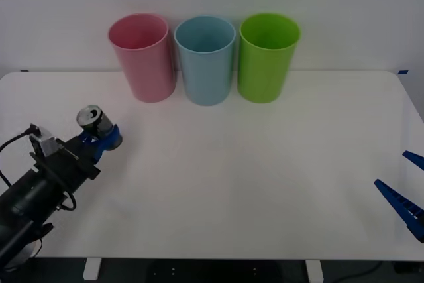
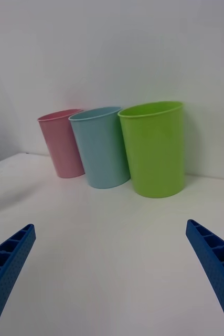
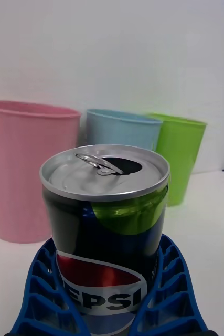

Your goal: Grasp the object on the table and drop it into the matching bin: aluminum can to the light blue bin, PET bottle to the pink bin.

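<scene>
The can (image 1: 91, 119) sits in my left gripper (image 1: 105, 138), whose blue fingers hug its sides, low and near the table's (image 1: 232, 183) left edge. Grabbing looks done. Next I must carry it to the blue bin (image 1: 205, 61). My right gripper (image 1: 405, 193) waits spread apart, far right of the can.

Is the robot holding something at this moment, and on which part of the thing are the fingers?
Yes. The left gripper holds the aluminum can: its blue fingers wrap the lower sides. The right gripper is open and holds nothing.
</scene>
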### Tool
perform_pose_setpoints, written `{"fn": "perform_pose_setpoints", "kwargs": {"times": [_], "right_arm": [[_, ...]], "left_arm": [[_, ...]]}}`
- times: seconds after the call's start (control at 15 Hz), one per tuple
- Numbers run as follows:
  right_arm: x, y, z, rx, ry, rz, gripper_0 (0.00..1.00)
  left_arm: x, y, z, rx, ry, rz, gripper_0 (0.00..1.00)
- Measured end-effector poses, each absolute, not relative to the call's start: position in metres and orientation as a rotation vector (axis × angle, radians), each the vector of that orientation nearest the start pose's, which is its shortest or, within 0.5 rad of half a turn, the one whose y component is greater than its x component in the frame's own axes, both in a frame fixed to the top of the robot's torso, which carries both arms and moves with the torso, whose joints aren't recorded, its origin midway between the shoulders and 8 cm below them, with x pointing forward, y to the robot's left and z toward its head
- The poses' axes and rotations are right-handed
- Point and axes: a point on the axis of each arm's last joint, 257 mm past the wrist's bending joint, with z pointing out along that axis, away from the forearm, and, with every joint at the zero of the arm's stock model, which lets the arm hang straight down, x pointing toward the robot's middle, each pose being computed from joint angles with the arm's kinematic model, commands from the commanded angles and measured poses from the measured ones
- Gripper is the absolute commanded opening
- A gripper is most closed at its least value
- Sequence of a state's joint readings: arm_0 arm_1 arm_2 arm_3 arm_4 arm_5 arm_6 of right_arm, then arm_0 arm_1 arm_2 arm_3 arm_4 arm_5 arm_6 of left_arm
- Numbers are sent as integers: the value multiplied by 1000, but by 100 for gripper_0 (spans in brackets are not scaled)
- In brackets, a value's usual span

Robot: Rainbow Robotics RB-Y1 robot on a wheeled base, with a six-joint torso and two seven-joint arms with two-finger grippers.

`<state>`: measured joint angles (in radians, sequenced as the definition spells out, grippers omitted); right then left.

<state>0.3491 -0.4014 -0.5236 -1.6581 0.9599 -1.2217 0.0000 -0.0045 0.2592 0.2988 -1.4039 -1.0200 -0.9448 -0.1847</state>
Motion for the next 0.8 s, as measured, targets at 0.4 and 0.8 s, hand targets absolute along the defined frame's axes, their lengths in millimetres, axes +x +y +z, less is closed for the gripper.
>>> {"fn": "perform_pose_setpoints", "kwargs": {"times": [0.4,0.8], "right_arm": [[342,-330,-169,-465,1441,567,100],[342,-330,-169,-465,1441,567,100]], "left_arm": [[490,240,-117,299,1290,-611,0],[517,223,-63,326,1222,-600,0]]}}
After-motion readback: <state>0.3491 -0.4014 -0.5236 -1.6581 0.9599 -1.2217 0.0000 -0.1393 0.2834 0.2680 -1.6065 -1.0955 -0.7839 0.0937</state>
